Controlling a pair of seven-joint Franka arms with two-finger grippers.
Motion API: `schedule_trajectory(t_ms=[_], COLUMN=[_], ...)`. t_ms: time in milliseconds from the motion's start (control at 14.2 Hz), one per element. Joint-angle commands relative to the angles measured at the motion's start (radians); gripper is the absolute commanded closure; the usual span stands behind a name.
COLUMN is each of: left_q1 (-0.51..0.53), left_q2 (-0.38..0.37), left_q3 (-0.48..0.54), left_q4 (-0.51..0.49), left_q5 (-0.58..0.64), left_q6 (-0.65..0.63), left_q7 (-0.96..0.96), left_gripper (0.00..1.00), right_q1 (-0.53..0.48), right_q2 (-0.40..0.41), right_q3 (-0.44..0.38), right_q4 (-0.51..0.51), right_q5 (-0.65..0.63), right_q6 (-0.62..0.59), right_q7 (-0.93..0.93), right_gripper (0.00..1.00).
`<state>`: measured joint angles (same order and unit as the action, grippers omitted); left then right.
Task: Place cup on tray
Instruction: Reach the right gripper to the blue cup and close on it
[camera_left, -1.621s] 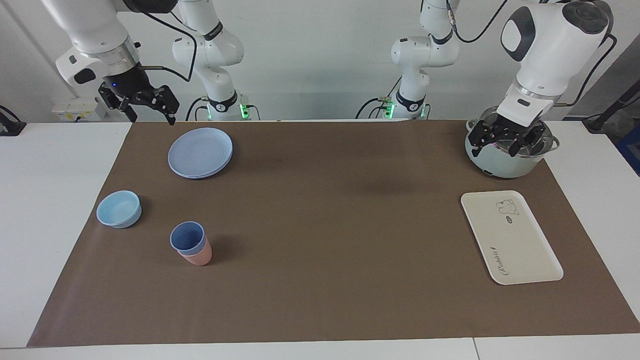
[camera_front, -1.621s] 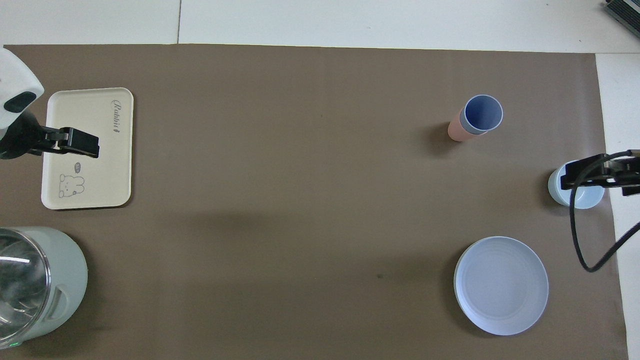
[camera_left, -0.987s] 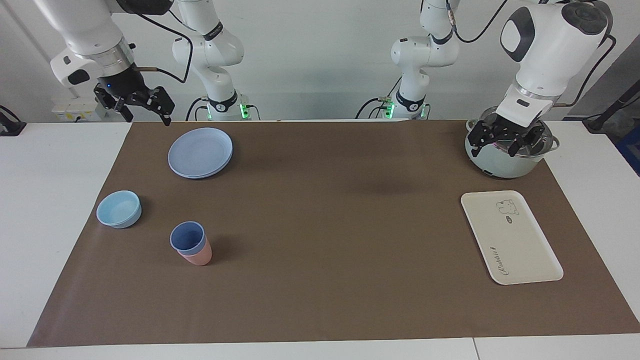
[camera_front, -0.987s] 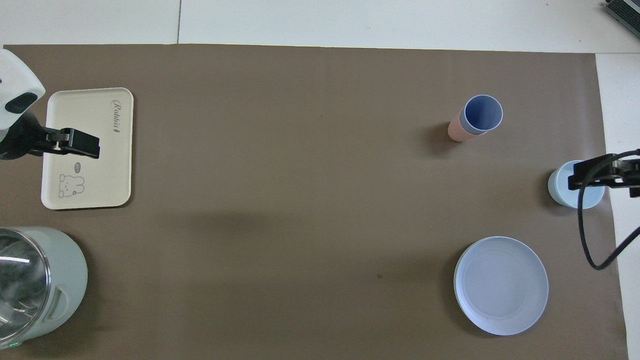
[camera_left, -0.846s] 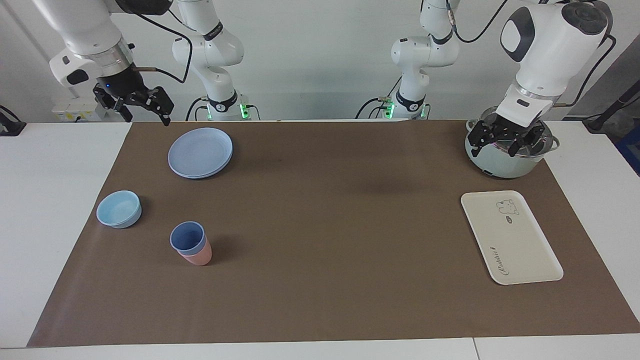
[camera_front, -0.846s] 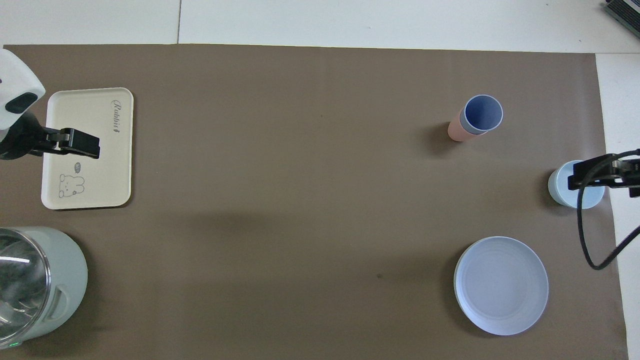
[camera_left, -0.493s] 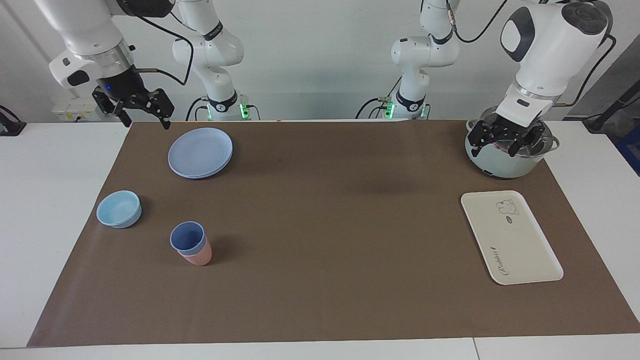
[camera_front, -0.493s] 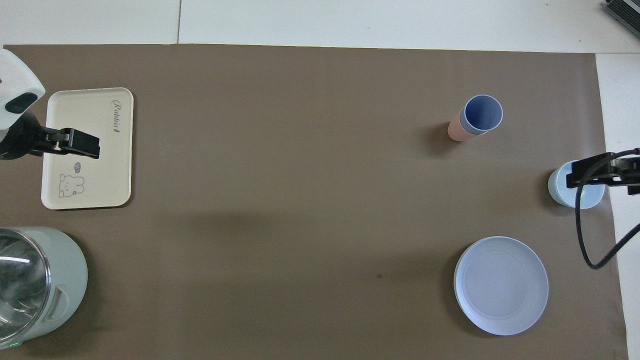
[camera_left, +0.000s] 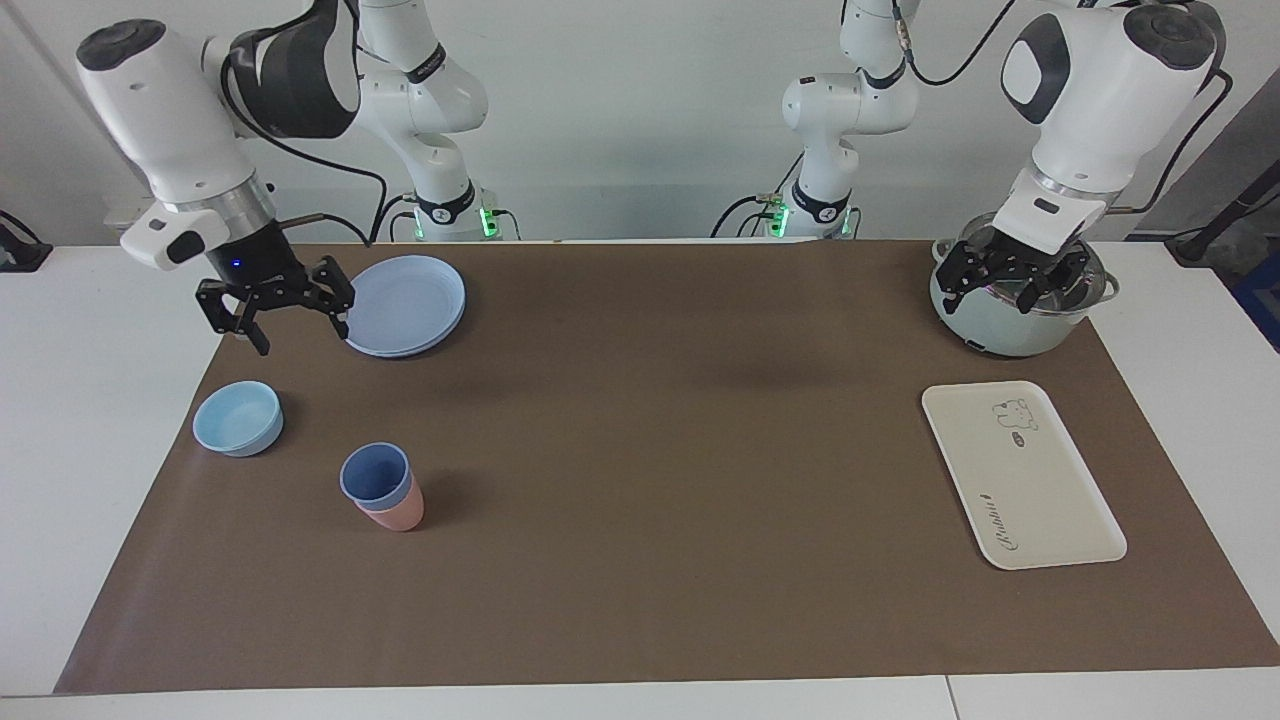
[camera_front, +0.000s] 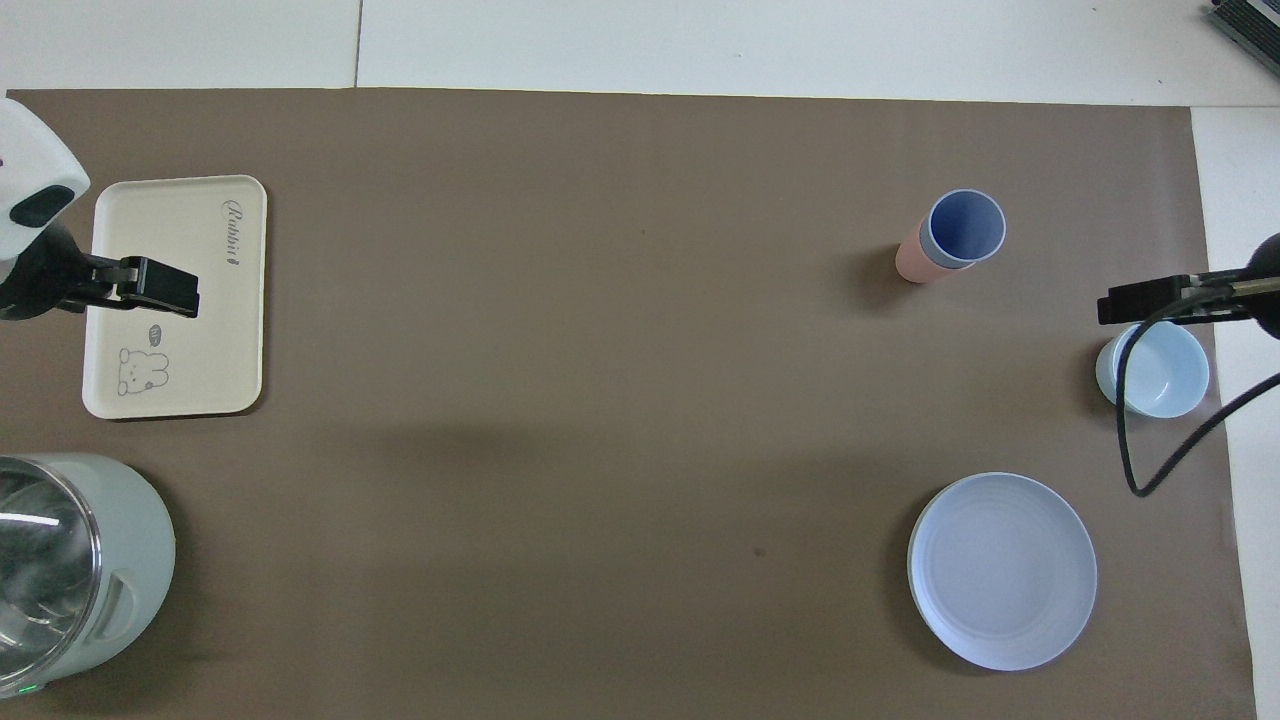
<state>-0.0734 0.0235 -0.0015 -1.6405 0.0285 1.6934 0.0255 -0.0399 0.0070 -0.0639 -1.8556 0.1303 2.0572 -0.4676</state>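
The right gripper is hanging in the air over the mat, up near the bowl and the cup. The bowl is lying close below it, farther from the robots than the plate. The cup is sitting nested in the pink cup, farther out again. The left gripper is hovering by the tray at the left arm's end. The tray is lying about as far from the robots as that gripper.

White table, brown mat, seemingly plain wall
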Motion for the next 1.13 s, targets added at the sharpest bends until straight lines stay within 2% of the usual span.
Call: schedule_trajectory(t_ms=[0,211,423,493,846,1057], left_q1=[0.003,0.003,0.003,0.003,0.001,0.001], left_q2=[-0.036,-0.036,-0.036,-0.036,-0.036,-0.036], left_q3=[0.0,0.0,0.0,0.0,0.0,0.0], left_q4=[-0.044,-0.044,-0.044,-0.044,-0.044,-0.044], left_q5=[0.011,0.01,0.01,0.01,0.01,0.01], left_q6=[0.028,0.026,0.028,0.028,0.028,0.023], left_q7=[-0.004,-0.004,-0.004,-0.003,-0.009,-0.009], left_gripper=[0.0,0.0,0.0,0.0,0.0,0.0], right_q1=[-0.073,-0.112,-0.146,-0.152,-0.164,-0.166], right_q2=[0.072,0.168,0.273,0.298,0.398,0.399], right_q3=[0.002,0.002,0.002,0.002,0.004,0.004], right_q4=[-0.016,-0.016,-0.013,-0.014,-0.025,-0.048], right_q5=[0.156,0.403,0.708,0.774,1.015,1.089], right_q6=[0.107,0.19,0.195,0.181,0.075,0.072], right_q7=[-0.294,-0.61,-0.976,-1.062,-1.468,-1.586], right_gripper=[0.0,0.0,0.0,0.0,0.0,0.0])
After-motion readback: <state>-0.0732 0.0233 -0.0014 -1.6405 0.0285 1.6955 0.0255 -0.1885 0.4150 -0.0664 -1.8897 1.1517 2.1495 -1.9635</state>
